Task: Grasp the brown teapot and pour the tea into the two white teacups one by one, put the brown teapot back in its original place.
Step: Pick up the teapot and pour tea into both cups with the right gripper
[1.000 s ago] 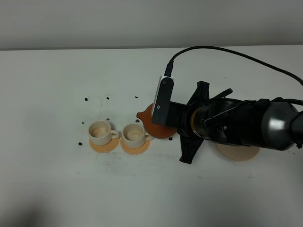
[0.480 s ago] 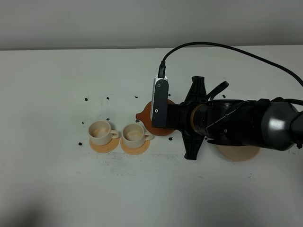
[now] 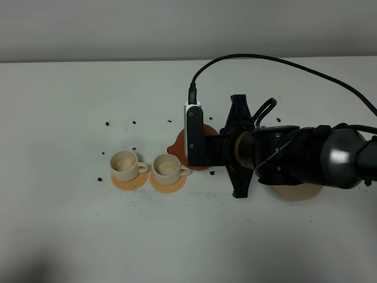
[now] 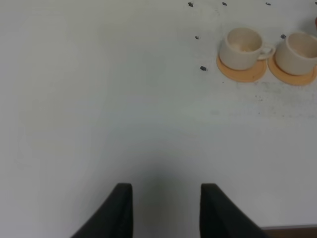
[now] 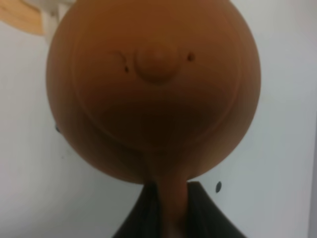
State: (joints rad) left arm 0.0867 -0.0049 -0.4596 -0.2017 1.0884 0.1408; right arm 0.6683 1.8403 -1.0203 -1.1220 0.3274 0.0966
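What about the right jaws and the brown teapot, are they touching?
Touching. The right wrist view shows the right gripper with its jaws clamped on the straight handle of the brown teapot, with no gap on either side.

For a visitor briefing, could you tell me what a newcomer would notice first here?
The bulky dark right arm spans the white table, its right gripper gripping the brown teapot by its handle. Left of the spout in the high view stand the two white teacups on orange coasters; a pale beige disc peeks from under the arm.
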